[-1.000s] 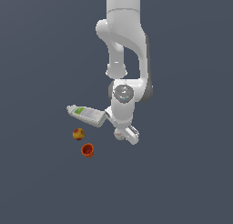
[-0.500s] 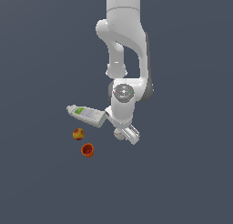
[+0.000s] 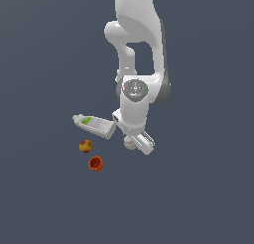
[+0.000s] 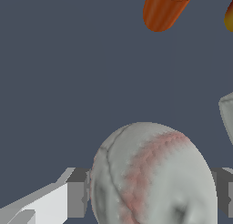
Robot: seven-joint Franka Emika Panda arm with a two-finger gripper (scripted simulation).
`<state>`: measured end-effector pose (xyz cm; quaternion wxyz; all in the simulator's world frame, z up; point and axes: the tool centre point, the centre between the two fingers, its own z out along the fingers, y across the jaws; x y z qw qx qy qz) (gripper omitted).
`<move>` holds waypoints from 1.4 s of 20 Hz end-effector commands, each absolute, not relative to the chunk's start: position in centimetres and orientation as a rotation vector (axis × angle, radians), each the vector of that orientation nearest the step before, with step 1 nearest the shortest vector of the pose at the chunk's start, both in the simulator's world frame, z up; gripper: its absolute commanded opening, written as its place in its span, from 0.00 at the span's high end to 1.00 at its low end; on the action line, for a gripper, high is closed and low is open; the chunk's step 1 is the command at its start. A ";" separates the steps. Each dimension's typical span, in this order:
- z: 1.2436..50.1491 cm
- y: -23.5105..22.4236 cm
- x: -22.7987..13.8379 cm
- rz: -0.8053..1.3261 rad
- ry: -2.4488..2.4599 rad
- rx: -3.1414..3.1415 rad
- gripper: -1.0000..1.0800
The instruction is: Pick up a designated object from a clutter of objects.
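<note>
- Wrist view: the baseball (image 4: 152, 175) fills the lower middle of the frame, sitting right between the gripper (image 4: 150, 198) fingers (image 4: 75, 198), one on each side of it.
- Contact looks made, and it's truly pinched.
- Exterior view: the baseball (image 3: 130, 143) peeks out beneath the arm, just off the tabletop (image 3: 198, 188).
- The bottle (image 3: 94, 125) lies just beside it, toward the exterior view's left.
- The red-yellow ball (image 3: 85, 146) and orange cup (image 3: 95, 163) sit near each other, farther left.

Exterior view: my hand (image 3: 133, 140) hides most of the baseball (image 3: 129, 144). Wrist view: frame edges crop the baseball (image 4: 152, 175), cup (image 4: 164, 7), and my fingertips (image 4: 75, 198).
</note>
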<state>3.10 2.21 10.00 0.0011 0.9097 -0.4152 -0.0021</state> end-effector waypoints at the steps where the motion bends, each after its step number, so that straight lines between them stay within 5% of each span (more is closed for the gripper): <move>1: 12.2 2.1 3.5 -0.003 -1.304 2.857 1.00; 28: 37.4 1.3 8.7 0.000 -1.305 2.857 1.00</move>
